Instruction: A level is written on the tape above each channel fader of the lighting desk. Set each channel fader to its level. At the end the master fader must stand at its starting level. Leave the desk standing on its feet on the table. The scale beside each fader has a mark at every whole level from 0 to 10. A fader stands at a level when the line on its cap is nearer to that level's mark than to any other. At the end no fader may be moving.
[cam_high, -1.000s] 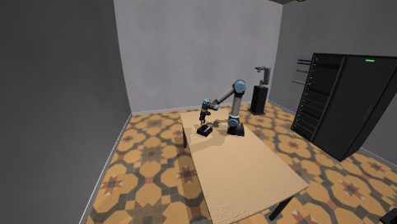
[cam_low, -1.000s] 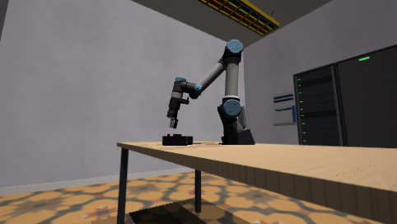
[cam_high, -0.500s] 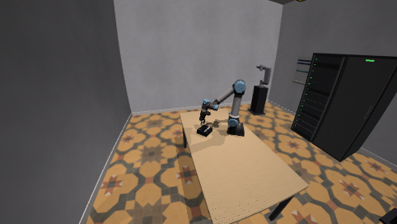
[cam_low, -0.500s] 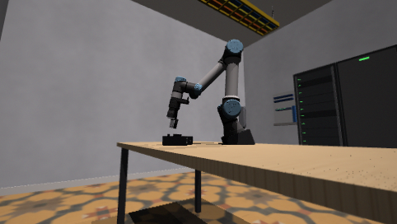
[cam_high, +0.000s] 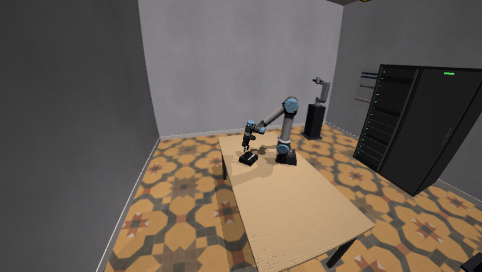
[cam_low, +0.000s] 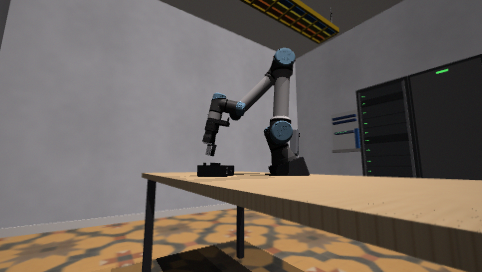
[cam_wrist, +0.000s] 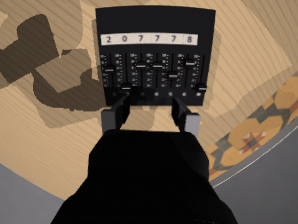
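Note:
The black lighting desk stands on the wooden table near its far end; it also shows in the top view and the exterior view. A white tape strip across its top carries one digit per fader; they read roughly 2 0 7 7 7 8. Below it stands a row of several faders at different heights. My gripper is open and empty, hanging above the desk's near edge, clear of it.
The arm's base stands on the table right of the desk. The table's edge runs close by the desk, with patterned floor beyond. A black server rack stands at the right wall.

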